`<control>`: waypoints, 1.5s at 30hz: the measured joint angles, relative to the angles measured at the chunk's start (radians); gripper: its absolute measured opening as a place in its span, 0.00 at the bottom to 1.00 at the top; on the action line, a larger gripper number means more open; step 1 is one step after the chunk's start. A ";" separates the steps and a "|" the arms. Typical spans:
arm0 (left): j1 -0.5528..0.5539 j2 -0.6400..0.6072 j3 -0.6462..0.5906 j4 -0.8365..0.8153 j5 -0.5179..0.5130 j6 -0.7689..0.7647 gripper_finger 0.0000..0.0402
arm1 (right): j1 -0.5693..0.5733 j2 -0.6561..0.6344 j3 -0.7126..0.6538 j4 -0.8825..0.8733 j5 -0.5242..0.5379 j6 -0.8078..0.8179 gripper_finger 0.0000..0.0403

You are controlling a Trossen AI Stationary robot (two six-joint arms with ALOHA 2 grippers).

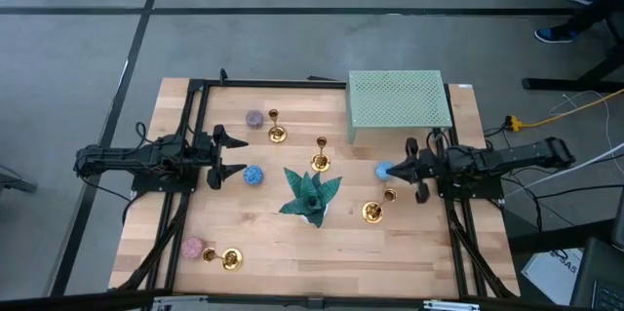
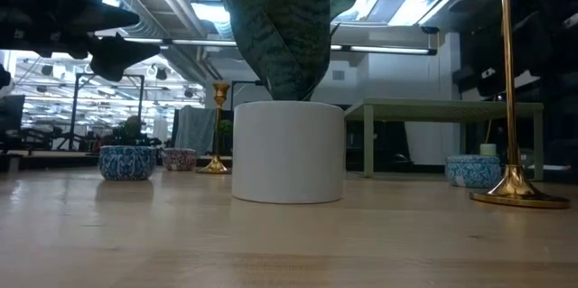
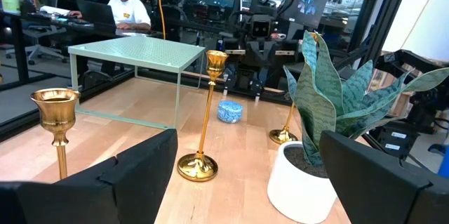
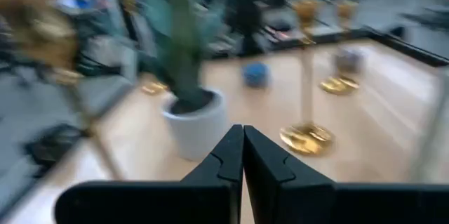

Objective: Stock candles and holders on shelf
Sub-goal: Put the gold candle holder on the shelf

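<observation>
While nothing sits on the shelf point(image 1: 398, 99) yet, four gold holders point(image 1: 277, 135) and four candles point(image 1: 254, 174) stand scattered around the plant point(image 1: 310, 197) beside it. Holders look top-heavy, slick — pinch the stem low. Left gripper point(image 1: 237, 153) gapes empty; right gripper point(image 1: 404, 165) is clenched empty by a blue candle. Smooth wood table point(image 1: 292, 243), busy workshop behind.

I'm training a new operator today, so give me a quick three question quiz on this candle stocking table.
1. True or false: the shelf top already holds a candle.
2. Which end effector is open? A) left B) right
3. Fill in: the pink candle sits beside a gold ____.

Key:
1. False; the top is bare.
2. A; the left end effector is spread, and the right end effector is shut by a blue candle.
3. holder.
</observation>
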 joint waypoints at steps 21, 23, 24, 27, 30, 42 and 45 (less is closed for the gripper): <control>-0.001 0.000 0.000 0.000 0.000 0.000 0.86 | 0.022 0.399 0.550 -0.594 -0.152 -0.044 0.04; -0.001 0.000 0.000 0.000 0.000 0.000 0.86 | 0.034 0.408 0.553 -0.600 -0.200 0.067 0.04; -0.001 0.000 0.000 0.000 0.000 0.000 0.86 | 0.039 0.408 0.553 -0.599 -0.222 0.127 0.04; -0.001 0.000 0.000 0.000 0.000 0.000 0.86 | 0.049 0.408 0.551 -0.612 -0.247 0.263 0.04; -0.001 0.000 0.000 0.000 0.000 0.000 0.86 | 0.051 0.408 0.550 -0.637 -0.257 0.301 0.04; -0.001 0.000 0.000 0.000 0.000 0.000 0.86 | 0.098 0.407 0.549 -0.639 -0.466 0.325 0.04; -0.001 0.000 0.000 0.000 0.000 0.000 0.86 | 0.135 0.407 0.549 -0.641 -0.555 0.172 0.04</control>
